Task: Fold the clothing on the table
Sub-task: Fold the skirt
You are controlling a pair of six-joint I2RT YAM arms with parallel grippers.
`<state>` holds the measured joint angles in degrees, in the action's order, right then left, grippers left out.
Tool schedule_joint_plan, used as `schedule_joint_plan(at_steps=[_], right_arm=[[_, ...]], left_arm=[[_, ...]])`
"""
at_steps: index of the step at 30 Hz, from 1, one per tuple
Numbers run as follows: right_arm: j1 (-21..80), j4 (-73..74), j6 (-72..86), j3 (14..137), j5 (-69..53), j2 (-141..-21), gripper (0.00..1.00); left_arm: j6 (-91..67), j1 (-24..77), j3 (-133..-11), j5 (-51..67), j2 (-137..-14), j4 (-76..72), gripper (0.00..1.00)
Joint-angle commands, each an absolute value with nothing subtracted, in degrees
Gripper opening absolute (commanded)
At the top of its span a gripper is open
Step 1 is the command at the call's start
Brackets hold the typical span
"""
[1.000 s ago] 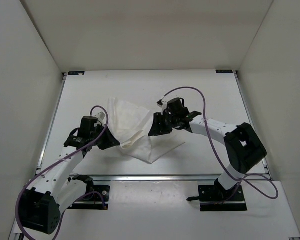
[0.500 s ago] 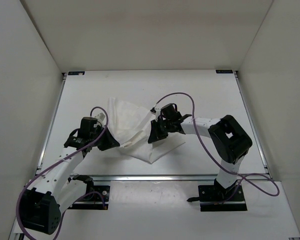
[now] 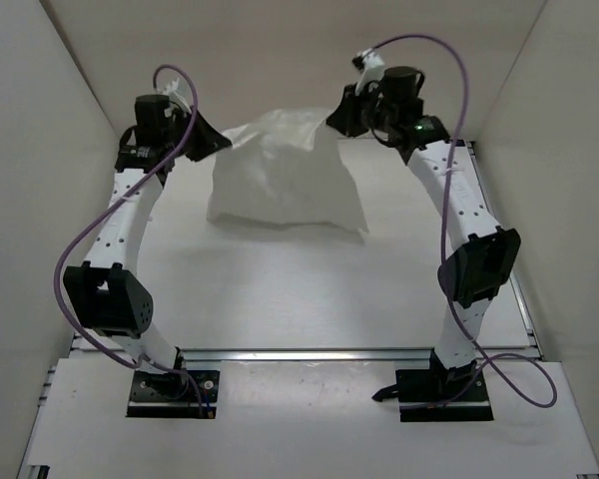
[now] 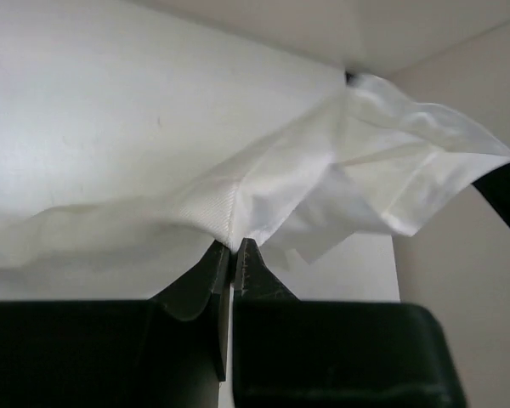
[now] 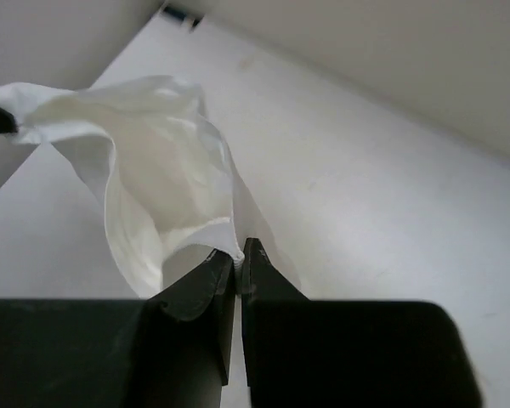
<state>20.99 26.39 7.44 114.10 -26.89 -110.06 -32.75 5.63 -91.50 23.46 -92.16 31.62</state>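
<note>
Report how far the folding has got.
Done: the left claw and right claw are each shut on the upper edge of the clothing. In hand: it hangs spread between them over the table. Left: no fold shows yet; it must be laid flat and folded.

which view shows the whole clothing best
Top external: the clothing shows whole, stretched between the left pincer and right pincer over the table. Each wrist view shows only the pinched edge and bunched fabric beyond it.
</note>
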Motion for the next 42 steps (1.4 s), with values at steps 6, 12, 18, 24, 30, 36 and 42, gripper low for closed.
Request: schedule_joint_plan(at_steps=[6, 12, 18, 24, 30, 36, 42], right_arm=[[17.76, 22.43, 0.61, 97.68, -23.99, -99.34, 0.00], [20.47, 16.87, 0.61, 73.93, -17.52, -93.70, 0.00], [22.85, 22.40, 5.97, 54.08, -17.48, -85.71, 0.00], [27.41, 33.20, 7.03, 48.17, -16.79, -75.87, 0.00], [29.36, 42.08, 9.66, 47.29, -17.40, -66.28, 0.00], [30.23, 46.93, 12.12, 44.56, -21.87, -51.78, 0.00], [23.65, 56.76, 10.37, 43.85, -25.92, -42.90, 0.00]], left_arm=[[-32.60, 4.39, -80.98, 26.19, -83.34, 24.45, 0.00], [-34.53, 7.55, -53.55, 24.53, -76.48, 16.97, 0.00], [-35.86, 11.85, -35.43, 23.12, -71.11, 20.20, 0.00], [-35.07, 16.87, -31.29, 18.64, -58.38, 33.81, 0.00], [-39.28, 18.19, -32.43, 18.98, -42.13, 43.58, 0.00], [-42.80, 19.34, -34.54, 19.52, -33.59, 50.00, 0.00], [-46.22, 18.37, -36.99, 20.57, -27.33, 54.57, 0.00]])
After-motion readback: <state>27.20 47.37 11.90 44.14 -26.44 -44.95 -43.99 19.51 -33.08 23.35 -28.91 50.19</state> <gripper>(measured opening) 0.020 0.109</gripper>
